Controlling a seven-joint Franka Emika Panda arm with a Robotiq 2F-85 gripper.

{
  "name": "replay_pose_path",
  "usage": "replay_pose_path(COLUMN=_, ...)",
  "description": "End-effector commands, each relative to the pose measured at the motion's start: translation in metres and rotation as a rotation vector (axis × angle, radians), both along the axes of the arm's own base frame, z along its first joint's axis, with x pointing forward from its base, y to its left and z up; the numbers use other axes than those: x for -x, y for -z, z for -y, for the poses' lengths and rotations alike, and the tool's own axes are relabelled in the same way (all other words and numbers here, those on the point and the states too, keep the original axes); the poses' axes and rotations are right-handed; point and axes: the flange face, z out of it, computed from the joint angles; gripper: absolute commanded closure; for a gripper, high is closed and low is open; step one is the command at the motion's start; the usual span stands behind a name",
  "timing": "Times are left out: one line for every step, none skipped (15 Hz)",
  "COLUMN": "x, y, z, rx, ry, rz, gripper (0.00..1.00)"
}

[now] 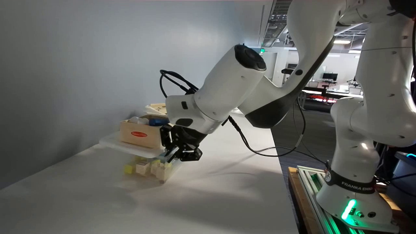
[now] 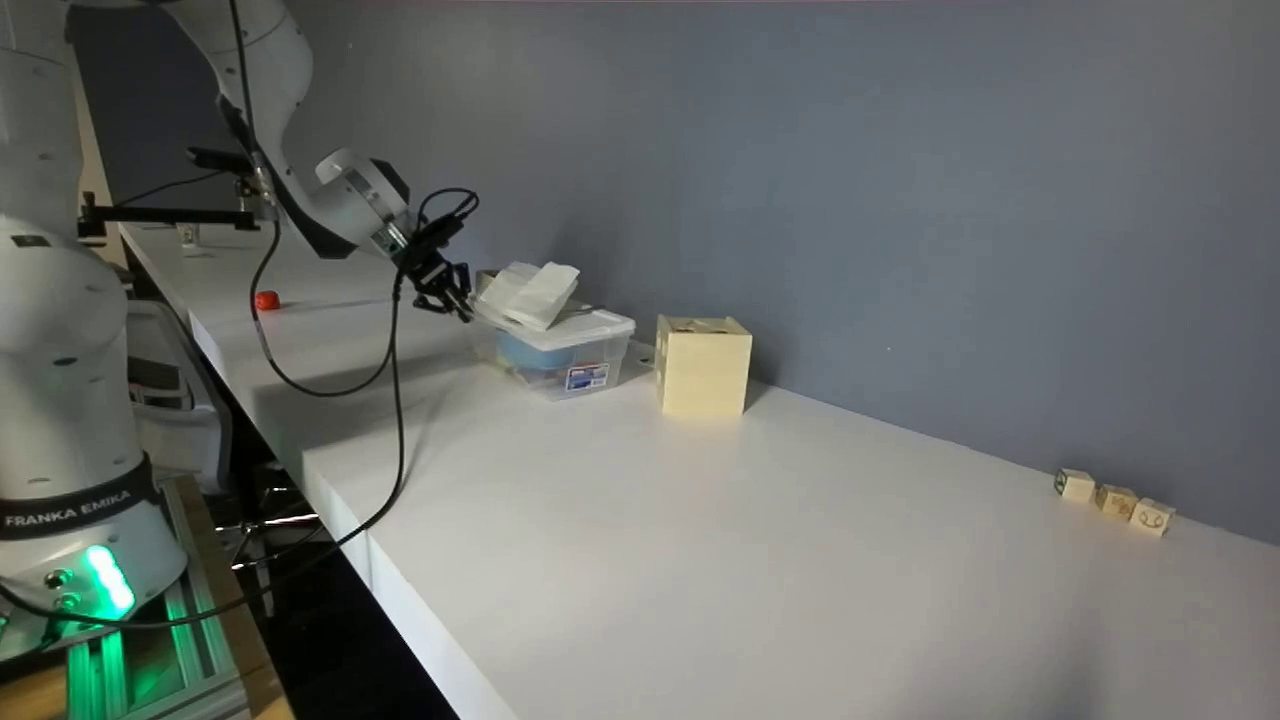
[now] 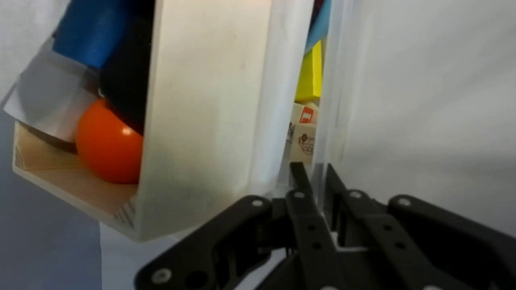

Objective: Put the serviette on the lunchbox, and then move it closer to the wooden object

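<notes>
Wrist view: gripper (image 3: 314, 166) pinching the lunchbox (image 2: 560, 365) by its wall! The cube (image 2: 703, 370) is near, but tug hard and that off-centre lid (image 1: 133, 148), carrying the carton (image 1: 139, 134), could slip, and the serviette (image 2: 530, 293) draped on top might slide off.

Here I've got the creased white serviette (image 2: 530, 295) folded and tilted over the lidded lunchbox (image 2: 550, 362), its clear walls showing blue down on the surface (image 2: 800, 560), and near it, just apart, there's the wooden object (image 2: 703, 370), a pale tan cube standing upright!
</notes>
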Motion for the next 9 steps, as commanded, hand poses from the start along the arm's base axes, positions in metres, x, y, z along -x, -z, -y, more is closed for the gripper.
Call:
replay_pose_path(x=-0.005, y=0.004, z=-0.023, rx=0.019, ry=-0.053, rz=0.022, gripper=0.57)
replay_pose_path(x=-0.005, y=-0.001, z=-0.025, rx=0.017, ry=-0.048, rz=0.040, gripper=0.49)
replay_pose_path(x=-0.006, y=-0.004, z=-0.025, rx=0.014, ry=-0.042, rz=0.046, gripper=0.43)
replay_pose_path(x=-0.005, y=-0.009, z=-0.025, rx=0.002, ry=-0.031, rz=0.052, gripper=0.37)
replay_pose_path(x=-0.004, y=-0.012, z=-0.025, rx=-0.006, ry=-0.025, rz=0.056, gripper=0.29)
replay_pose_path(x=-0.001, y=-0.017, z=-0.026, rx=-0.016, ry=-0.018, rz=0.057, gripper=0.23)
replay_pose_path(x=0.002, y=-0.022, z=-0.027, rx=-0.023, ry=-0.010, rz=0.058, gripper=0.15)
replay_pose_path(x=0.005, y=-0.028, z=-0.028, rx=-0.028, ry=-0.008, rz=0.065, gripper=0.08)
replay_pose_path(x=0.010, y=-0.035, z=-0.030, rx=-0.033, ry=-0.004, rz=0.072, gripper=0.01)
